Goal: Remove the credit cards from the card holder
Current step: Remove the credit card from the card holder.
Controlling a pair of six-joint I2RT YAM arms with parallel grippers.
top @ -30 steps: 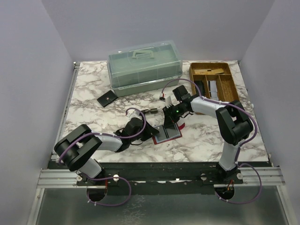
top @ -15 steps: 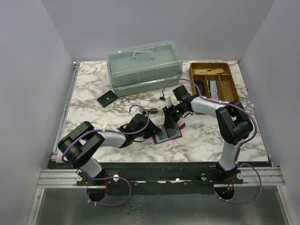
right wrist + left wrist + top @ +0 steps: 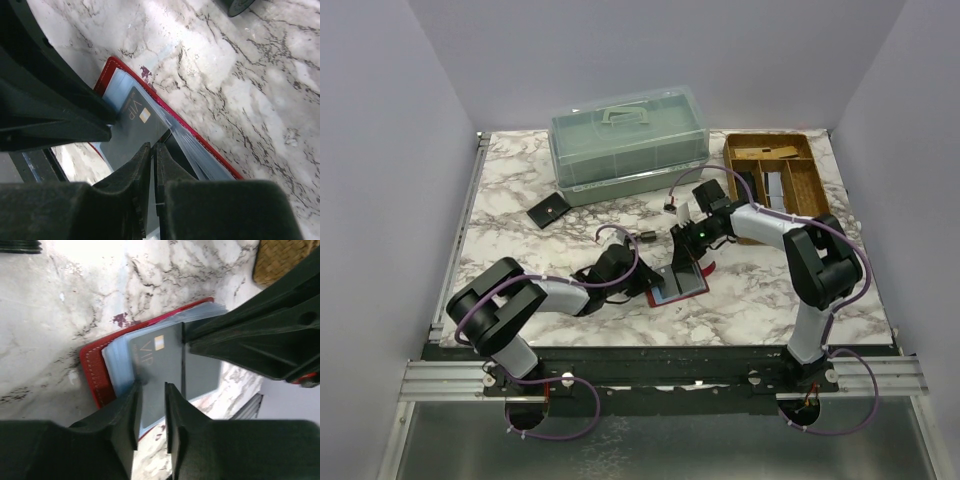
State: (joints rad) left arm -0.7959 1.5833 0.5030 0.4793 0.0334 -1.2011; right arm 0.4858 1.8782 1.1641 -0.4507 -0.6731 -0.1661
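**Top card pinched, not yet drawn clear**

The red card holder (image 3: 686,288) lay open on the marble table (image 3: 520,210), near the front and between the two arms. Its credit cards were inside it: a grey VIP card (image 3: 160,365) on top, with pale blue plastic sleeves fanned just beneath. The step in hand looked to be drawing out that top card.

The right gripper (image 3: 152,150) reached in from the far side. Its fingers stood almost together, and the edge of the grey VIP card ran into the sliver between them, so it appeared clamped on that card. The left gripper (image 3: 151,392) sat at the holder's left edge, its fingers a narrow gap apart and their tips over the stack. Whether it nipped the holder or only pressed it down could not be told.

By my judgement, the next move called for the right gripper to slide the card out along its own plane, away from the red stitched edge. Meanwhile the left gripper would need to pin the holder so it did not drag across the smooth marble. The hold was on a thin glossy edge, so a slow, straight pull seemed wise. The pale blue sleeves might ride along with it.
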